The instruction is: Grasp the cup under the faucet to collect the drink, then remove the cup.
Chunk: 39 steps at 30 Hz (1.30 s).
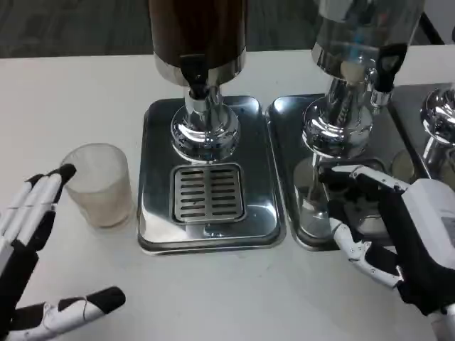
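- White worktop carries two steel drip trays.
- Frosted cup stands left of the faucet, just beside the left hand, fingers spread, empty.
- Right hand open, holding nothing.

Frosted cup, upright on table, left of faucet

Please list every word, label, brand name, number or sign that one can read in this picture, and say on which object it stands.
No readable text stands on anything here.
The cup, the dark-filled dispenser, the clear dispenser and the drip trays carry no lettering.
Left robot hand and right robot hand: no markings.
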Available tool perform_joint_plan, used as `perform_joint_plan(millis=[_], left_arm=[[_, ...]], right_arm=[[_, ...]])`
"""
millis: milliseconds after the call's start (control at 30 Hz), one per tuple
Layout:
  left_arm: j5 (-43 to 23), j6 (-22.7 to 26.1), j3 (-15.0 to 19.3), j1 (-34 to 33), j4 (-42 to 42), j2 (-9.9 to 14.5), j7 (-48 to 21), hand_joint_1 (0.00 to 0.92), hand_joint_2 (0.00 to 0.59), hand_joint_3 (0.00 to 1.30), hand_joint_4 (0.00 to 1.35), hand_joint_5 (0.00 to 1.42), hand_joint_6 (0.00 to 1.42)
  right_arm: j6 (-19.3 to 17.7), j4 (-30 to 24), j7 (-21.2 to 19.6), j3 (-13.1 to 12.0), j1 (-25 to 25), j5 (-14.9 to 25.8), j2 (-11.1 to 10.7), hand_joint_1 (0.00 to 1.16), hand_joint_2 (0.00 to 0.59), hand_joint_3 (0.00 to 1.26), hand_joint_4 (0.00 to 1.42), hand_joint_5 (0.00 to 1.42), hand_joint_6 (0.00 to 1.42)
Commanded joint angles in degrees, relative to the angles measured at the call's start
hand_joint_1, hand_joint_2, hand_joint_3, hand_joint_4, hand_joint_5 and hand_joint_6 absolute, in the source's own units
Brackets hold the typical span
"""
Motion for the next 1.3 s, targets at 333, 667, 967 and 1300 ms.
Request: perform_joint_plan(millis=[333,667,967,1300], left_arm=[[-6.71,1.79,-0.84,-15.81,14.92,3.28,-4.97,0.000,0.000,0.00,0.00,0.07,0.18],[-7.60,-1.04,-6.17,-29.06,31.26,7.21,-7.42,0.000,0.000,0.00,0.00,0.05,0.17],[-6.58,-6.25,-11.81,-38.42,48.50,9.17,-6.77,0.000,0.000,0.00,0.00,0.03,0.14],[-5.61,-9.72,-16.57,-45.33,61.91,9.31,-3.39,0.000,0.000,0.00,0.00,0.02,0.13]], right_arm=[[1.09,-0.83,-0.71,1.01,-0.08,-0.74,2.34,0.52,0.472,0.45,0.46,0.51,0.48],[1.25,-2.07,-1.17,1.53,0.97,-1.58,3.59,0.52,0.472,0.47,0.48,0.52,0.49],[1.70,-3.11,-1.22,1.97,1.72,-2.38,4.24,0.52,0.472,0.50,0.51,0.53,0.49],[2.09,-4.57,-1.21,1.88,2.71,-3.09,4.22,0.53,0.462,0.53,0.53,0.54,0.49]])
